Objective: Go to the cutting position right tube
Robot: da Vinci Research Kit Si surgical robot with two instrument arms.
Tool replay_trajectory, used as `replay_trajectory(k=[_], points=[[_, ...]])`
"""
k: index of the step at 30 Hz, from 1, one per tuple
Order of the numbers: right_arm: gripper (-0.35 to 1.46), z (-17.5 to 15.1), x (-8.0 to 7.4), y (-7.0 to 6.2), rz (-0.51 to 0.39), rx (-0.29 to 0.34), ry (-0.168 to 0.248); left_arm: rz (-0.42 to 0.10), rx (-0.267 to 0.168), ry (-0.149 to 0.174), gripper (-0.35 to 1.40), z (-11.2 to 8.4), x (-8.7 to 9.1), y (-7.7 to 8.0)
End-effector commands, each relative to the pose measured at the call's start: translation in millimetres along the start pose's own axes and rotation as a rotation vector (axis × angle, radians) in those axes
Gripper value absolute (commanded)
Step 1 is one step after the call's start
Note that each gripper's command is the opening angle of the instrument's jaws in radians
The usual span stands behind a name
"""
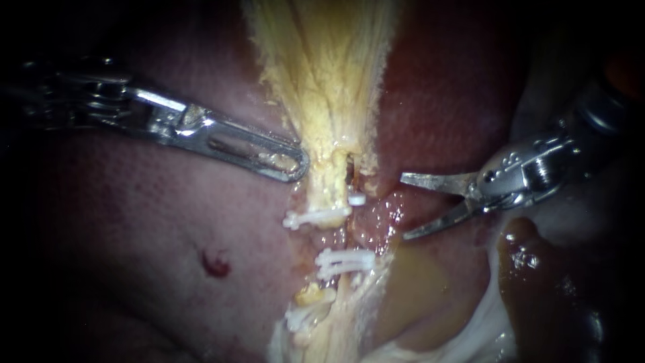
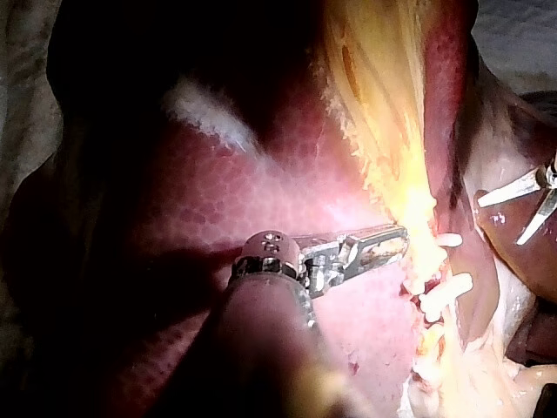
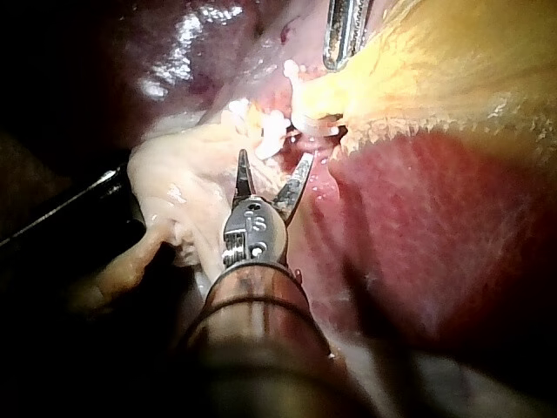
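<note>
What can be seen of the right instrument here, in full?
The right instrument enters from the right: a dark shaft, a shiny metal wrist, then two slim, pointed blades like scissors. The blades stand open in a V with nothing between them, pointing at the white clips on the yellowish strand. Their tips stop short of the clips, over wet reddish tissue; whether they touch it cannot be told. The right wrist view agrees: blades spread, tips short of the clips.

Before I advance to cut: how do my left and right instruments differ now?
The left instrument: blunt, slotted jaws, shut on the yellow tissue; right instrument: pointed blades, open and empty. Left touches tissue above the clips; right hangs beside them, apart. Both point inward at them.
</note>
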Motion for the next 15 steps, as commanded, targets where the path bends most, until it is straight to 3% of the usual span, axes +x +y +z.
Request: replay_trajectory(k=[1,4,15], points=[[1.44,0.0,0.0,0.0,0.0,0.001,0.001,-0.001,0.002,0.001,-0.35,-0.3,-0.1,-0.2],[1.44,0.0,0.0,0.0,0.001,0.001,0.001,-0.004,0.01,0.006,-0.35,-1.6,-0.6,-0.7],[1.44,-0.1,-0.1,0.0,0.0,0.001,0.001,-0.018,-0.032,-0.049,-0.35,-8.7,-2.7,-1.3]])
